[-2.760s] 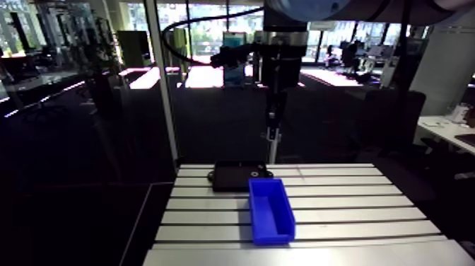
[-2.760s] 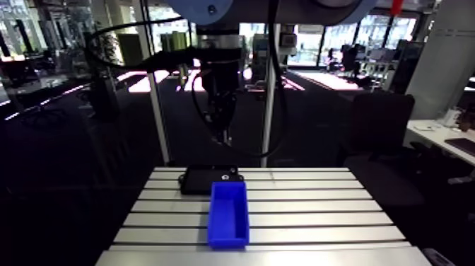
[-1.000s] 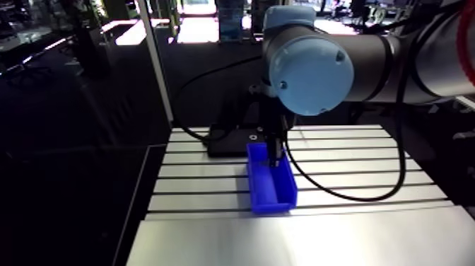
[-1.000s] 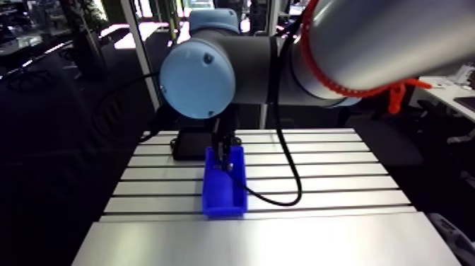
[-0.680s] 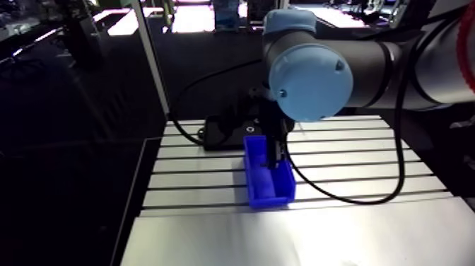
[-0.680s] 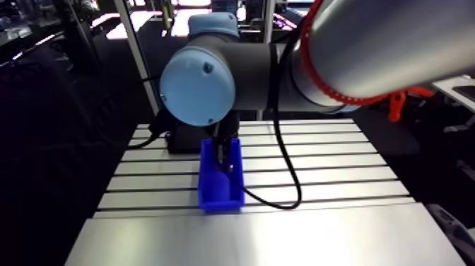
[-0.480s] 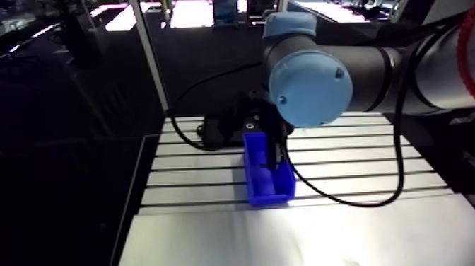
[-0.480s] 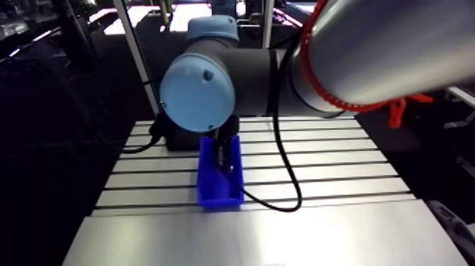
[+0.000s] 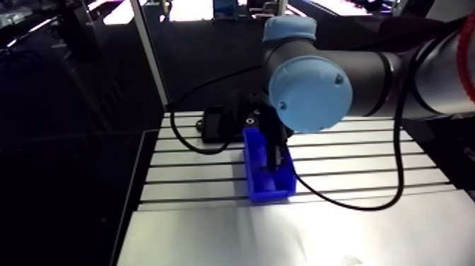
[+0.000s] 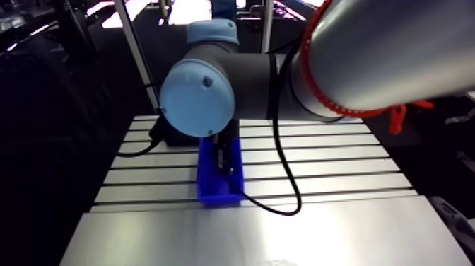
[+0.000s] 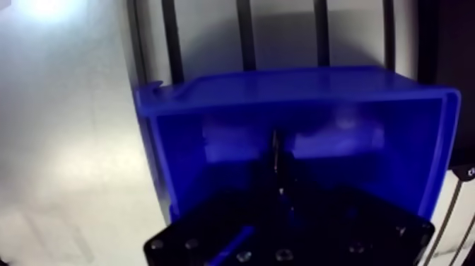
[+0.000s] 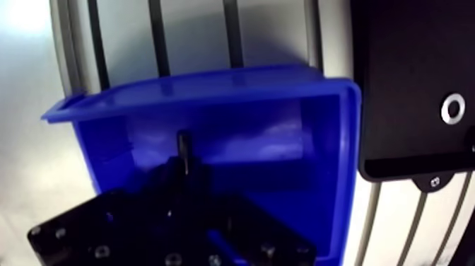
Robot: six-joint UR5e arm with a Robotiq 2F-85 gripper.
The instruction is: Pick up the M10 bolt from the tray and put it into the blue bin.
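Blue moulded plastic, open top: the blue bin (image 12: pixel 212 88). It sits on the slotted aluminium surface (image 9: pixel 367 152), just below the centre of the arm view.

Gripper (image 12: pixel 185 170): lowered inside the bin, above its floor. I read it as clamped on the M10 bolt (image 12: pixel 184 145), a thin dark shank that sticks out ahead of the fingertips and points at the bin's far wall. The fingers are as dark as the bolt, so this reading is cautious.

Black tray (image 12: pixel 403 85): flat, lying just beside the bin. One pale ring (image 12: pixel 452 108) lies on it, and I cannot tell whether it is a nut or a washer.

Handling, my judgement:
- The bolt is steel, so it is stiff, dense for its size and not fragile.
- Its threaded shank could pivot or slip in a two-finger pinch.
- The best hold is across the shank, close under the head.
- Once released it should drop cleanly, though it may roll along the bin floor.

Not readable:
- The bolt's head is lost among the fingers.
- The bin floor under the gripper is hidden.
- The tray is cut off at the edge of the wrist view.
- In the arm view the light-blue joint cap (image 9: pixel 309 90) covers much of the tray and the bin's far end.
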